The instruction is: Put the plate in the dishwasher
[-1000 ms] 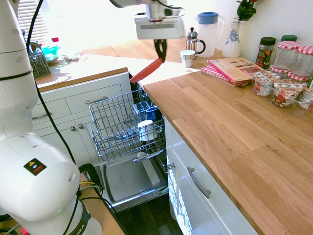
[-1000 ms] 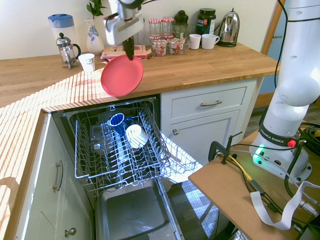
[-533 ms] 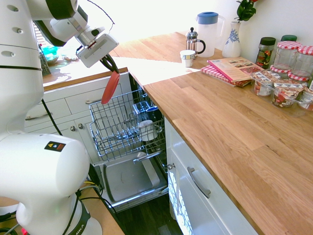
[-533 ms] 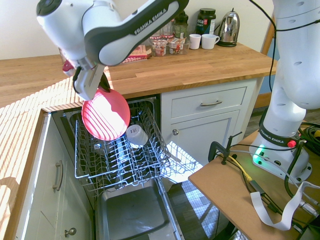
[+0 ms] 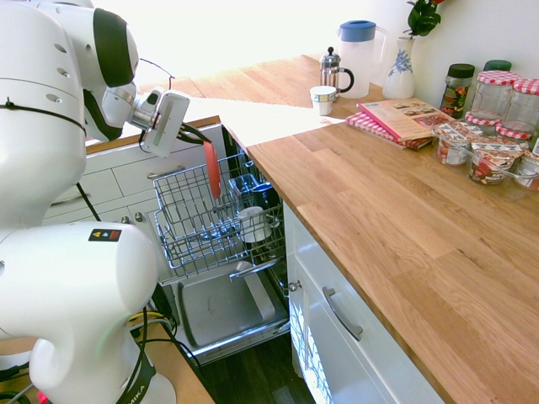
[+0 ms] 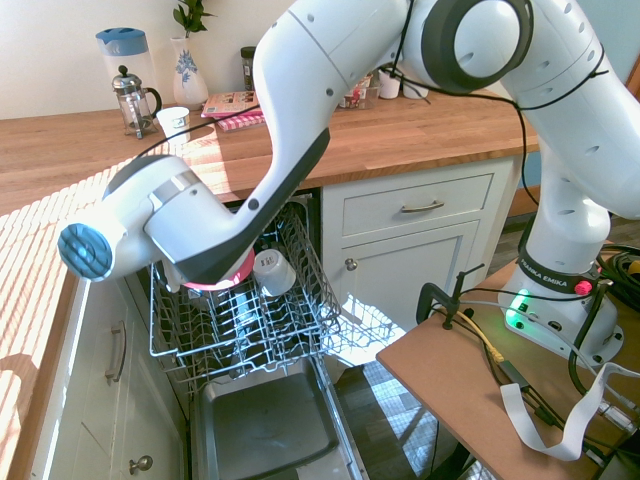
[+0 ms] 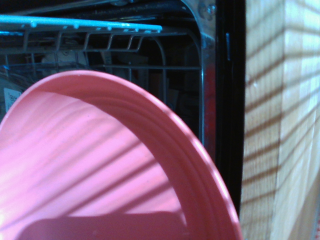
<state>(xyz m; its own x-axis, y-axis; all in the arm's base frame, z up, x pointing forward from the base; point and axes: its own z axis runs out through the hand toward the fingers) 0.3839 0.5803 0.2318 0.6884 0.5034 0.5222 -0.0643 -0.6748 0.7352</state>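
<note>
First exterior view: the gripper [image 5: 200,135] is clamped shut on the top edge of the coral-red plate [image 5: 211,169], which hangs edge-on and nearly upright over the dishwasher's [image 5: 221,313] pulled-out wire rack [image 5: 195,220]. The plate's lower edge sits among the rack's upper wires, toward the rack's back half — whether it rests on the wires cannot be told. Just beside it in the rack lie a white cup [image 5: 251,224] and, behind that, a blue mug [image 5: 249,187].

Seen from the second exterior view, the arm's forearm covers most of the plate; only a pink sliver [image 6: 222,286] shows beneath it, next to the white cup [image 6: 272,272]. The wrist view is filled by the plate's ridged inner face [image 7: 90,170], striped with sunlight, with the rack's wires behind.

Below the rack the drop-down door [image 5: 215,310] lies open. On the wooden counter [image 5: 396,236], near its far edge, stand a French press [image 5: 335,73], a small white cup [image 5: 322,99] and a blue-lidded jug [image 5: 360,46].
</note>
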